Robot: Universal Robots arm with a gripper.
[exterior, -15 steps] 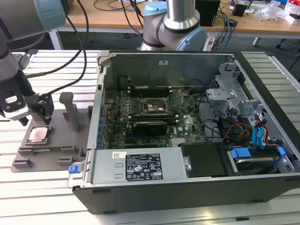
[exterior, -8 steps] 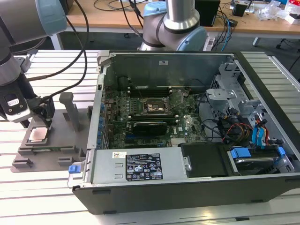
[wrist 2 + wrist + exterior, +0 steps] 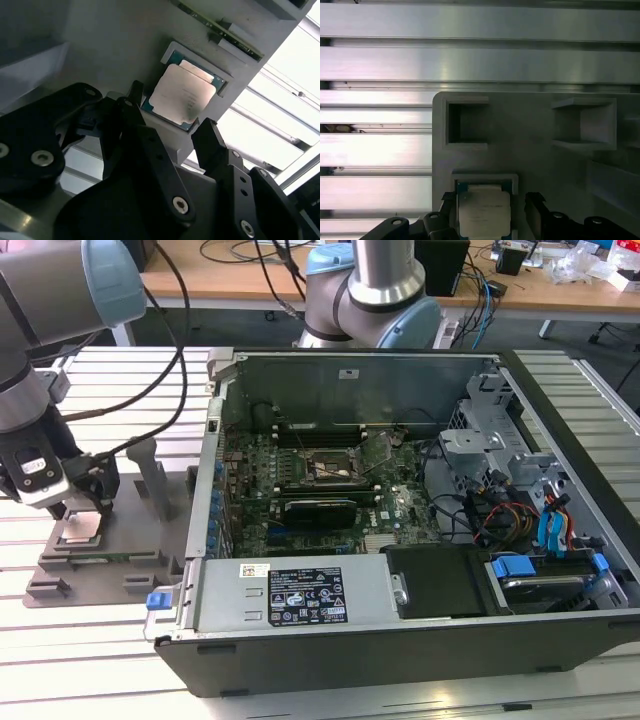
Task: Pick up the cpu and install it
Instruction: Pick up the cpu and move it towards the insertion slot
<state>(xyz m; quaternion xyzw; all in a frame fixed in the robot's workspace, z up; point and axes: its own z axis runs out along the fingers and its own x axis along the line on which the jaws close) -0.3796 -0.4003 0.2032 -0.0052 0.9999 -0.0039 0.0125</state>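
Gripper (image 3: 170,114) hangs low with fingers spread, straddling the cpu (image 3: 182,95), not clamped on it. Cpu lies flat in its recess on the grey fixture plate (image 3: 130,545), to the exterior view's left of the computer case (image 3: 300,645).

Robotics lab; slotted aluminium bench (image 3: 80,672); open computer case (image 3: 420,652)

Harsh glare on table slats (image 3: 375,150); dark, soft-focus end effector (image 3: 171,107).

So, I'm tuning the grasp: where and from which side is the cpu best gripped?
Probably by two opposite edges, coming down from above: the cpu lies flat in a shallow pocket of the grey fixture plate, leaving only its thin rim.
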